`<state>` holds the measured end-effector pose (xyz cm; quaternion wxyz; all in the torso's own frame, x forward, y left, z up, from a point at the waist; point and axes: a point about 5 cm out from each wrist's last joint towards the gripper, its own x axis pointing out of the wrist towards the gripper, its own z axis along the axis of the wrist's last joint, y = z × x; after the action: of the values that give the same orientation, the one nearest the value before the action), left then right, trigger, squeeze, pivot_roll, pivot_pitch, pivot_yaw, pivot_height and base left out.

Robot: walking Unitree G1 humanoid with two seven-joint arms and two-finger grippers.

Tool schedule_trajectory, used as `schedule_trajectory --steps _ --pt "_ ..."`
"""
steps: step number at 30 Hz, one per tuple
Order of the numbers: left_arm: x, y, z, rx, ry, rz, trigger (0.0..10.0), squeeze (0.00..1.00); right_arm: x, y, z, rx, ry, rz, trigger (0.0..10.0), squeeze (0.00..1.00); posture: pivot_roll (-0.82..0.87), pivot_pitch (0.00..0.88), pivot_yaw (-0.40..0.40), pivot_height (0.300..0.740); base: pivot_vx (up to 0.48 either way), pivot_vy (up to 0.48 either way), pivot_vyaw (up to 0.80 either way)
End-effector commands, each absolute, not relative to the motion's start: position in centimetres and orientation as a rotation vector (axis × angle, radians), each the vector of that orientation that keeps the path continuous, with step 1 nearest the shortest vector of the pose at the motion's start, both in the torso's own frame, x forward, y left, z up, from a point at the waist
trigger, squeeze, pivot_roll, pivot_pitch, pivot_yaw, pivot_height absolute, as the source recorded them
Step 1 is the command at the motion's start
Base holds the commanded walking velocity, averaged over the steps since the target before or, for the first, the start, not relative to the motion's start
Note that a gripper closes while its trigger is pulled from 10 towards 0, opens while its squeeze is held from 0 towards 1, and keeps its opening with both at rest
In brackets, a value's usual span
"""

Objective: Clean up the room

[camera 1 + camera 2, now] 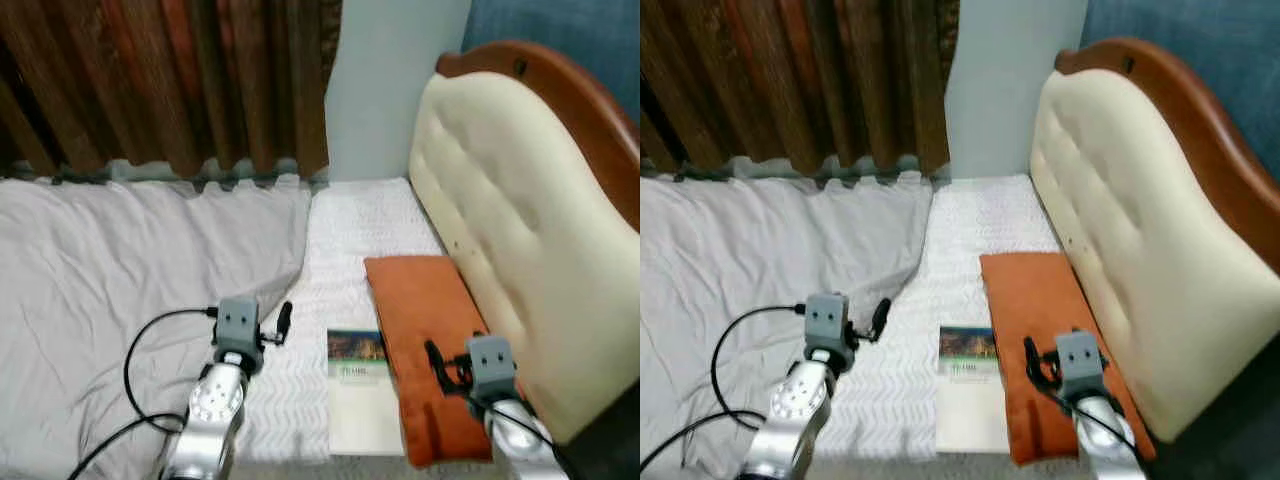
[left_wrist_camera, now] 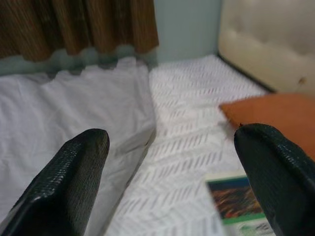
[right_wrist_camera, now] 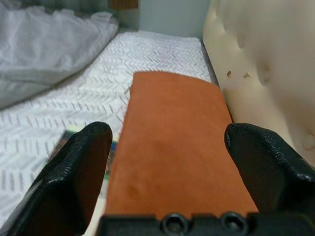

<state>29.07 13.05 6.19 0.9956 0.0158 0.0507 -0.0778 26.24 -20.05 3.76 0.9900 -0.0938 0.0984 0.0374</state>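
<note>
- The orange cushion (image 1: 425, 340) lies flat on the bed, directly ahead of the right tool (image 3: 172, 162), its long axis running away from the robot along the foot of the cream headboard (image 1: 510, 230). In the right wrist view the tool's two black fingers (image 3: 74, 172) stand wide apart, one to either side of the cushion's near end, and hold nothing.
- The right arm is plainly the nearer one — it hovers over the cushion's near end, while the left tool (image 2: 172, 172) is well off to the far side from the headboard, over the white quilted mattress (image 1: 350, 230). Its fingers (image 2: 69, 177) are likewise spread and empty.
- A thin book (image 1: 360, 385) with a dark picture on its cover lies on the mattress just beside the cushion, on the side away from the headboard. It seems to touch the cushion's edge, and its long axis runs the same way. It sits between the two tools, a little nearer the right.
- My guess is that the cushion or the book is the next thing to be tidied; which of them, the scene does not settle.
- A grey sheet (image 1: 130, 270) lies rumpled over the part of the bed farther from the headboard, its edge ending short of the book.
- Beyond the bed hang brown curtains (image 1: 170, 80) against a pale wall — the headboard's wooden rim (image 1: 560, 85) curves up beside them.
</note>
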Motion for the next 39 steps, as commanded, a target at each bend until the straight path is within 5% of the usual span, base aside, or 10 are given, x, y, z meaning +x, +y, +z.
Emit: schedule_trajectory --steps 1,11,17,19,27,39 --pt "29.6 12.6 6.3 0.022 0.101 -0.186 10.0 0.0 26.1 -20.1 3.7 -0.199 0.207 0.083 10.0 0.0 -0.09 0.003 0.009 0.74 0.48 0.0 0.0" --pt "31.7 9.0 3.6 -0.011 0.358 -0.379 10.0 0.0 23.9 -19.9 3.4 -0.225 0.228 0.119 10.0 0.0 -0.15 0.079 0.014 0.74 0.192 0.0 0.0" --pt "31.7 6.7 3.0 -0.016 0.453 -0.432 10.0 0.0 18.5 -19.4 4.3 -0.218 0.258 0.103 10.0 0.0 -0.27 0.297 0.025 0.74 0.0 0.0 0.0" --pt "31.7 5.4 3.2 0.039 0.441 -0.487 10.0 0.0 15.2 -18.6 5.6 -0.212 0.26 0.107 10.0 0.0 -0.34 0.498 0.033 0.74 0.0 0.0 0.0" --pt "32.9 4.8 4.6 0.221 0.375 -0.502 10.0 0.0 8.6 -14.1 10.2 -0.166 0.231 0.141 10.0 0.0 -0.42 0.69 0.042 0.74 0.0 0.0 0.0" --pt "34.4 6.6 5.6 0.309 0.361 -0.38 10.0 0.0 4.3 -13.2 10.9 -0.181 0.369 0.121 10.0 0.0 -0.48 0.723 0.032 0.74 0.0 0.0 0.0"
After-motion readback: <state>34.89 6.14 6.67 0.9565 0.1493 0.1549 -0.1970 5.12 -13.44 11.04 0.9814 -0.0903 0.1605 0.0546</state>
